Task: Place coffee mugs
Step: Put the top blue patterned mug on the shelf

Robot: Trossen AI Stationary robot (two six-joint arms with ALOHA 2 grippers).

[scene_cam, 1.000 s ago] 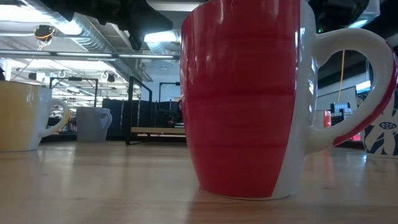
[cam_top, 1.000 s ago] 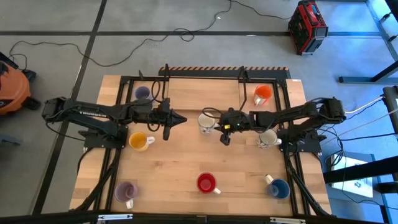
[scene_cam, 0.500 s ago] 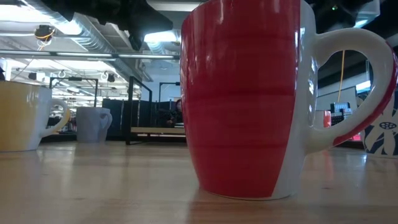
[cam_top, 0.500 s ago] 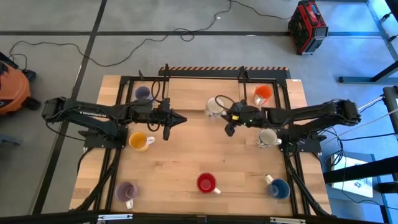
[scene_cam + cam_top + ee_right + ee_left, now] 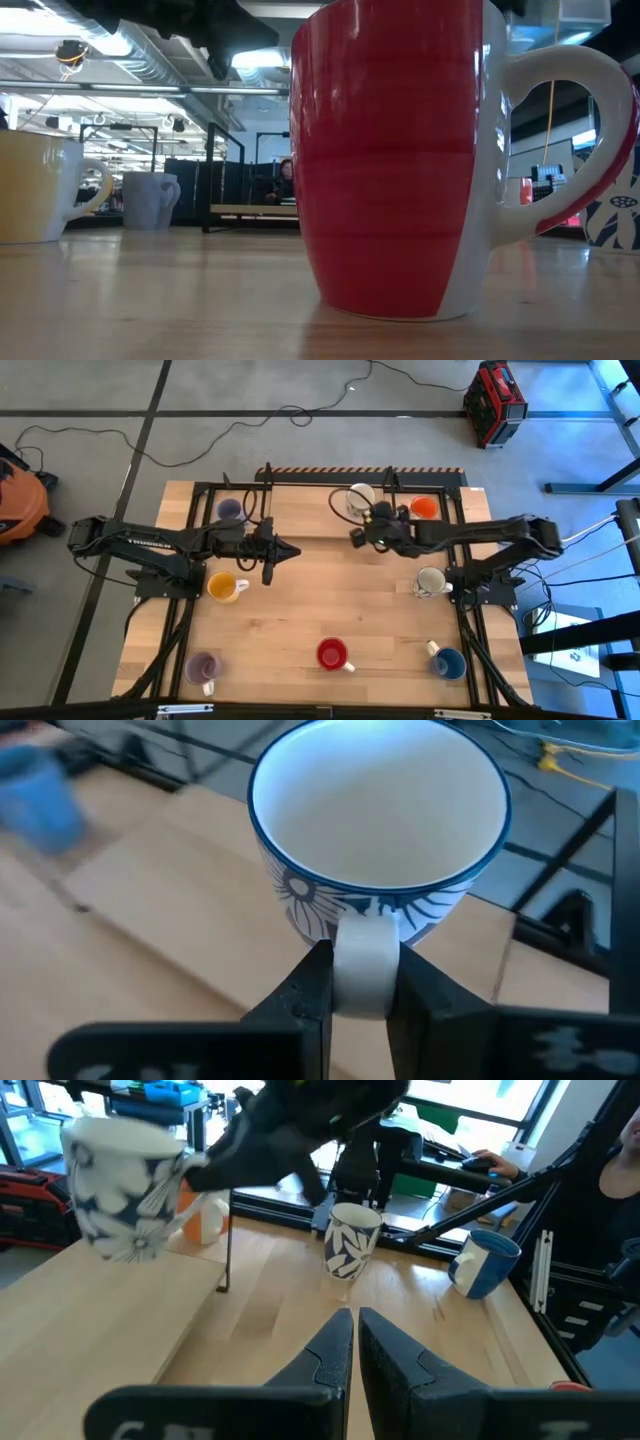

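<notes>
A: What is shown from the high view?

B: A wooden table (image 5: 300, 610) is seen from above. The white mug (image 5: 360, 496) is carried by the right gripper (image 5: 372, 520) near the table's far edge, just beside the orange-red mug (image 5: 423, 508). The left gripper (image 5: 283, 552) is held over the middle of the table, fingers pressed together, nothing in them. Other mugs are spread around: a pale purple mug (image 5: 229, 509), a yellow-orange mug (image 5: 222, 586) and the blue mug (image 5: 449, 661).

A: And the low view?

B: The red mug (image 5: 390, 160) is seen very close, standing on the wood. Only the left gripper can be made out.

A: The left wrist view?

B: The shut fingers (image 5: 335, 1352) are seen together; beyond them the white mug, patterned in blue, is held above the table.

A: The right wrist view?

B: The mug's handle (image 5: 364, 960) is pinched between the two fingers, so the jaws are closed on it, only a handle's width apart.

A: How should the step be done well?

B: The mug is best kept level, lowered clear of the orange-red mug, and released only once its base is flat on the wood.
</notes>
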